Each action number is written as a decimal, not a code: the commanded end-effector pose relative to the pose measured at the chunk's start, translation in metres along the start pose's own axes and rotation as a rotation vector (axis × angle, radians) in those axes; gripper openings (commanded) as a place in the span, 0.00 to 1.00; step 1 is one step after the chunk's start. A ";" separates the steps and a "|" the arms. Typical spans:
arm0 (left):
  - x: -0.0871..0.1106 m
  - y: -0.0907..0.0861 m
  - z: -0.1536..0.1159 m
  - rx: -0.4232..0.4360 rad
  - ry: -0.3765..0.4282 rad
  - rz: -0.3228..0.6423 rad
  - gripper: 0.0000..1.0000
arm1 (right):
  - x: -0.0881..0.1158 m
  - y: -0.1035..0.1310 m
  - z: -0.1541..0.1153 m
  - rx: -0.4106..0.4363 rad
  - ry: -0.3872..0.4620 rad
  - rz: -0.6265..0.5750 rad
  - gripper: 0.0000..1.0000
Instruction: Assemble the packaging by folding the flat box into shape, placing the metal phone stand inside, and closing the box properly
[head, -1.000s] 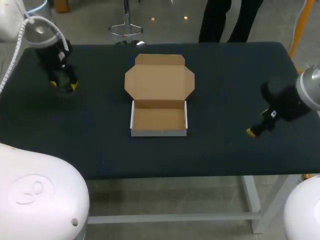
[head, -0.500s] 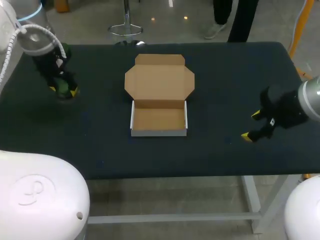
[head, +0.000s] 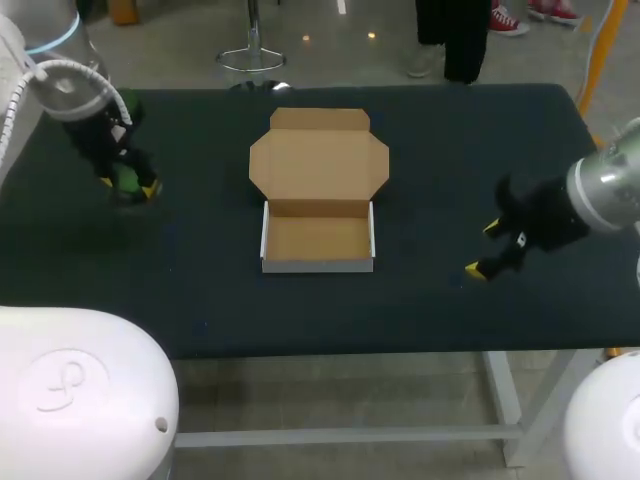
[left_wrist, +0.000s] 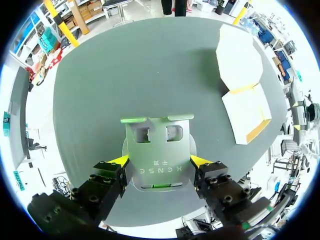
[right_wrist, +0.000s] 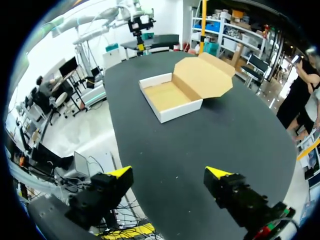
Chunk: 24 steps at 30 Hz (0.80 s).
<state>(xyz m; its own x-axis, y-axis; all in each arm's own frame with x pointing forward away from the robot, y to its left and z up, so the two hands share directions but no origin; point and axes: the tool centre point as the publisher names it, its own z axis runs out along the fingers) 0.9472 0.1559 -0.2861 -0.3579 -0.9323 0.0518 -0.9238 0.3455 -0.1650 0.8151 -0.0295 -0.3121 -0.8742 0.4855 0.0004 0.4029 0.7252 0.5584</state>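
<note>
At about 9 o'clock from the box, the left gripper (head: 128, 185) is clamped on the metal phone stand (left_wrist: 159, 152), one yellow tip on each side edge of its plate; the stand looks like stiff, smooth sheet metal, probably slick and dense, so that edge grip seems sound if kept firm; its two hooked lips point ahead of the fingers. From overhead the stand is mostly hidden under the wrist, but it hangs clear of the table (head: 200, 280). At centre sits the cardboard box (head: 318, 264), its tray formed and empty, its lid (head: 318, 165) lying open toward 12 o'clock; it is likely light, easily shoved or dented, and best taken by the lid's far flap. At 3 o'clock, well apart, the right gripper (head: 484, 249) holds nothing, with its fingers spread.
</note>
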 end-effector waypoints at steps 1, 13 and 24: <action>0.011 0.002 -0.004 0.001 -0.025 0.009 0.00 | -0.003 0.002 0.002 0.003 0.009 0.000 1.00; 0.055 0.009 -0.029 0.016 -0.014 0.051 0.00 | -0.003 0.002 0.002 0.003 0.009 0.000 1.00; 0.111 0.005 -0.029 -0.016 -0.020 0.152 0.00 | -0.003 0.002 0.002 0.003 0.009 0.000 1.00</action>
<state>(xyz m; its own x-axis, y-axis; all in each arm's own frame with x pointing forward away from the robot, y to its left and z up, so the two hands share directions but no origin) 0.8995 0.0701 -0.2535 -0.4845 -0.8740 0.0368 -0.8646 0.4720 -0.1723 0.8199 -0.0264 -0.3143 -0.8741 0.4858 0.0023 0.4057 0.7274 0.5534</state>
